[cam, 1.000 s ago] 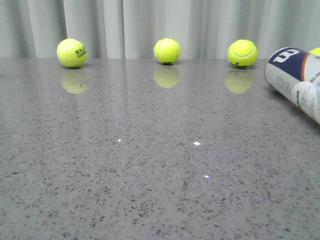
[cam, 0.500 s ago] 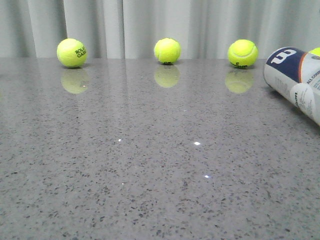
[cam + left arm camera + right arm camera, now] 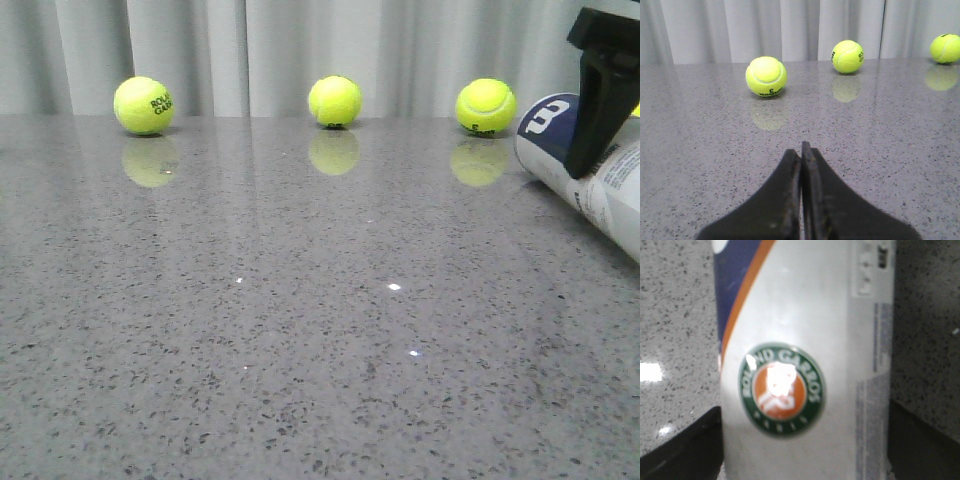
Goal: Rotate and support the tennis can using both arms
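The tennis can (image 3: 612, 195) lies on its side at the far right of the grey table, its navy end pointing left and back. In the right wrist view the tennis can (image 3: 805, 315) fills the frame, round Roland Garros badge facing the camera. My right gripper (image 3: 805, 440) straddles it, a black finger pressed against each side; one of these fingers (image 3: 600, 100) crosses the can in the front view. My left gripper (image 3: 801, 150) appears only in its own wrist view, shut on nothing, low over bare table.
Four yellow-green tennis balls (image 3: 144, 105) (image 3: 334, 101) (image 3: 485, 107) sit in a row along the table's back edge before a grey curtain. The nearest ball (image 3: 766, 76) lies ahead of my left gripper. The third ball from the left is close to the can's navy end.
My right gripper has come down into the front view and closed around the can. The can has shifted slightly left and rolled, so its white mark now reads as a 3.
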`<state>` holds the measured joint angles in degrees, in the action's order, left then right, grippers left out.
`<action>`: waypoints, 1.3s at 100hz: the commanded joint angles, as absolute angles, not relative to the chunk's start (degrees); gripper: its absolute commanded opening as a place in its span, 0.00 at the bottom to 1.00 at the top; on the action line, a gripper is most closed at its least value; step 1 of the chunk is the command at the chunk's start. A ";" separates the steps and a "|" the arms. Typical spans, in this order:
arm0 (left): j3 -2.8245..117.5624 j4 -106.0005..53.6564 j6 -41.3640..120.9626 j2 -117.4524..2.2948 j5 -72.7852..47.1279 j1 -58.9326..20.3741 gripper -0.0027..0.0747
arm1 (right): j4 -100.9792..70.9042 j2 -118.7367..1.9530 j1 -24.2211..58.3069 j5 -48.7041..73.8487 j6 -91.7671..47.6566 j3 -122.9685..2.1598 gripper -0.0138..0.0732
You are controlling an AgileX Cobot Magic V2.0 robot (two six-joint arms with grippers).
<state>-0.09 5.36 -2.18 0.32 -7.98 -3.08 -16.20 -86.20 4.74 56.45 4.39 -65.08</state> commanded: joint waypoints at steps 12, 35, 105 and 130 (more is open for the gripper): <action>-2.61 5.01 -2.66 2.33 -3.44 -3.43 0.01 | -17.22 -85.24 4.57 54.86 3.81 -67.30 0.62; -2.61 5.01 -2.66 2.33 -3.44 -3.43 0.01 | -17.21 -84.70 7.86 60.63 -10.56 -75.09 0.45; -2.61 5.01 -2.66 2.33 -3.44 -3.43 0.01 | -17.03 -91.98 21.90 57.63 -72.65 -78.92 0.47; -2.61 5.01 -2.66 2.33 -3.44 -3.43 0.01 | -16.95 -92.00 21.90 58.31 -72.65 -78.92 0.91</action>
